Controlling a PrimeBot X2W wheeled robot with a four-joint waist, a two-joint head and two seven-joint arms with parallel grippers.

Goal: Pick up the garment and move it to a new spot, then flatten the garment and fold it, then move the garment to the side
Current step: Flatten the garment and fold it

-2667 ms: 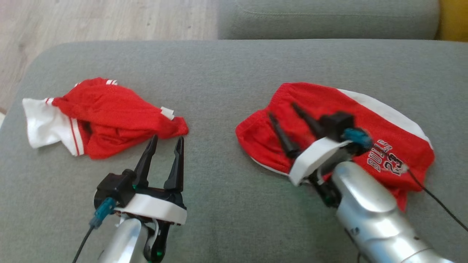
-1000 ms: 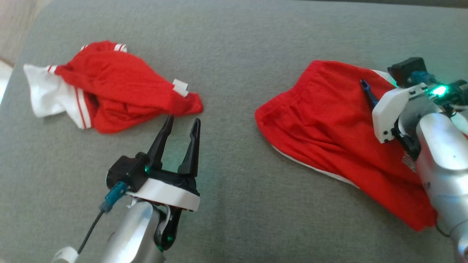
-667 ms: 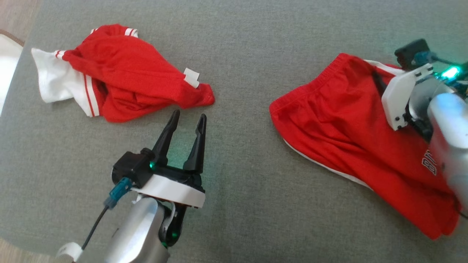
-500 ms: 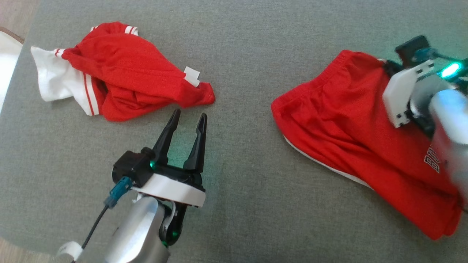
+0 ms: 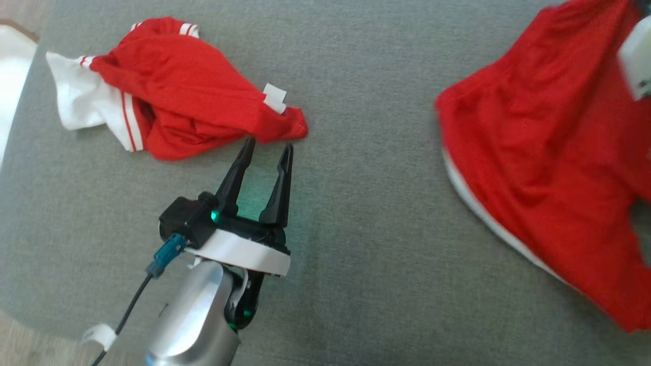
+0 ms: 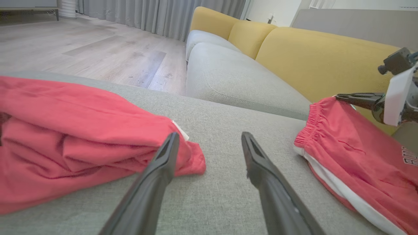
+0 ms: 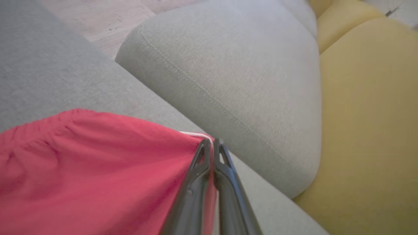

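Two red garments lie on the grey cushion: a crumpled jersey with a white sleeve on the robot's left, and the shorts on its right, well apart from it. Two grippers are in play. The left gripper hovers low with its jaws wide apart and nothing between them, its tips just beside the jersey's near red corner. The right gripper has its jaws pressed together on the shorts' far side edge, where a thin white trim meets the red cloth. The head view gives the layout from above: jersey at upper left, shorts spread at the right with a white stripe along their near edge, and the right gripper's white mount at the top right corner. The left wrist view gives the height from the side: the pinched edge is raised off the cushion and the rest of the shorts slopes down from it onto the cushion. It also takes in dark lettering on the shorts at its right edge, three yellow backrests, a second grey cushion, the wood floor and a grey curtain. The right wrist view gives the grip itself up close, its two fingers meeting at the tips with red cloth to their left
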